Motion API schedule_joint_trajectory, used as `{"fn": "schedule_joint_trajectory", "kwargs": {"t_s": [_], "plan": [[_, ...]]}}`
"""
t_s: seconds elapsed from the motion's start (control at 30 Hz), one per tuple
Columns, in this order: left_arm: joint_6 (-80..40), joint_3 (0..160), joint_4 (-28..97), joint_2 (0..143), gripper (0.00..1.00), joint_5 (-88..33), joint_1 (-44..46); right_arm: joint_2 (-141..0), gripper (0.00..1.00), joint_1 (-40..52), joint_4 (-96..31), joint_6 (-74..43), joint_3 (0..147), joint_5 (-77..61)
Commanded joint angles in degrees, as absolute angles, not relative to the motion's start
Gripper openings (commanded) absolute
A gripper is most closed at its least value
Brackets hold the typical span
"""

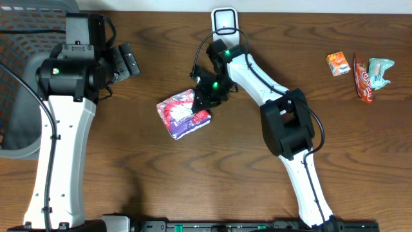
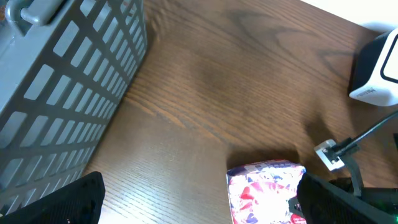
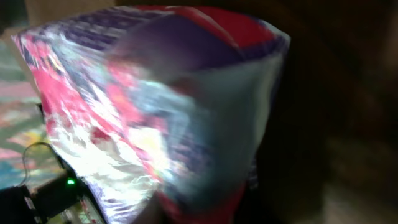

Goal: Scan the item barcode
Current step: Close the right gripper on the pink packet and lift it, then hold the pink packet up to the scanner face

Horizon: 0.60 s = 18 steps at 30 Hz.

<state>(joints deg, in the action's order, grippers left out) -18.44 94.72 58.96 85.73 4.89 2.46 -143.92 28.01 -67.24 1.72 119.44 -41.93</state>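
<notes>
A wooden bench (image 1: 161,187) carries a grey slatted basket (image 1: 19,84) at its left edge. The left hand (image 1: 127,60) hangs beside the basket, fingers spread wide, holding nothing. The right hand (image 1: 206,96) sits over the right end of a pink-and-purple snack packet (image 1: 179,115) at mid-bench, near the white scanner (image 1: 224,20). Its fingers pinch the packet.

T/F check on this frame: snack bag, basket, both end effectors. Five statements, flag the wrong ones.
1. The pink snack bag lies on the wooden table. False: the right end effector holds it above the table.
2. The left end effector holds the bag. False: it is open and empty, near the gray basket.
3. The right end effector is at the bag. True.
4. The bag is inside the basket. False: it is held above the table, apart from the basket.
5. An orange packet lies far from the bag. True.
</notes>
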Motion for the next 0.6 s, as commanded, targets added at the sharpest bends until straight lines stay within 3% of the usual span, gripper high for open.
{"fn": "schedule_joint_trajectory", "kwargs": {"t_s": [0.0,0.17,0.57], "plan": [[-19.2,94.2,59.1,86.1,0.98,5.6,2.4,-143.4,0.01,28.4,-69.1,1.8,120.0,-39.4],[-19.2,94.2,59.1,86.1,0.98,5.6,2.4,-140.5,0.01,27.4,-70.9,0.4,123.5,-35.7],[-19.2,94.2,59.1,86.1,0.98,5.6,2.4,-127.0,0.01,26.9,-83.7,-17.4,126.8,15.8]]}}
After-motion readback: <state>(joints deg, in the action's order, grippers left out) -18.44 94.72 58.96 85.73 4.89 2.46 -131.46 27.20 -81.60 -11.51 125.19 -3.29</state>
